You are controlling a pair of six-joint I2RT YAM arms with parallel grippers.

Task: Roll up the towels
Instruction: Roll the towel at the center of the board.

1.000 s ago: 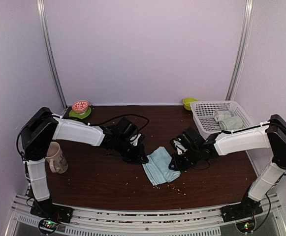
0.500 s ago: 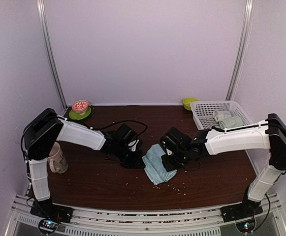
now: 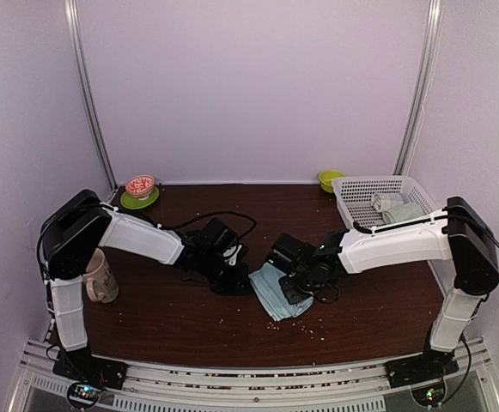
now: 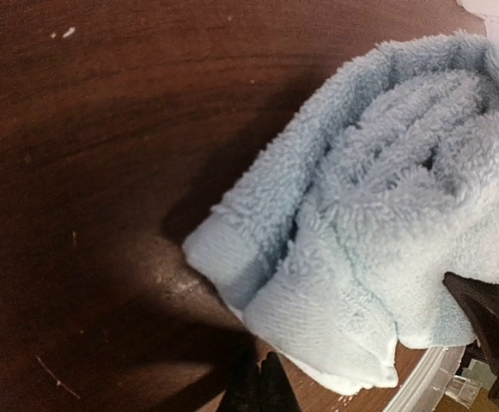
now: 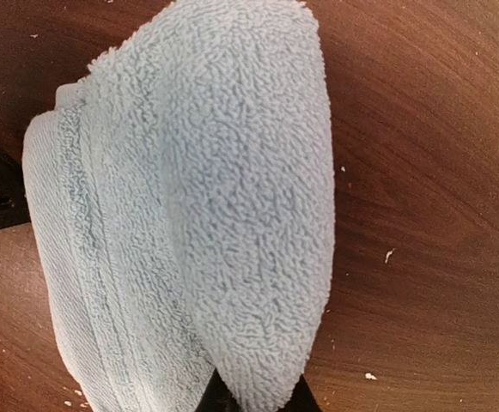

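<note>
A light blue towel (image 3: 274,297) lies mid-table, its right side doubled over into a loose roll. My right gripper (image 3: 291,280) is shut on that folded layer; in the right wrist view the towel (image 5: 215,197) fills the left and middle and its fold dips between the dark fingertips of my right gripper (image 5: 258,399). My left gripper (image 3: 240,280) rests shut and empty on the wood just left of the towel. In the left wrist view the towel's (image 4: 378,215) rolled end sits beyond the closed tips of my left gripper (image 4: 260,388). A pale green rolled towel (image 3: 403,215) lies in the basket.
A white basket (image 3: 352,194) stands at the back right, also holding a whitish rolled cloth (image 3: 386,202). A mug (image 3: 100,275) stands at the left edge. A green plate with a red bowl (image 3: 140,187) is back left, a green bowl (image 3: 330,179) back right, just left of the basket. Crumbs dot the table.
My right gripper has dragged the towel's right edge leftward, folding it over the rest. My left gripper has shut and shifted slightly at the towel's left edge.
</note>
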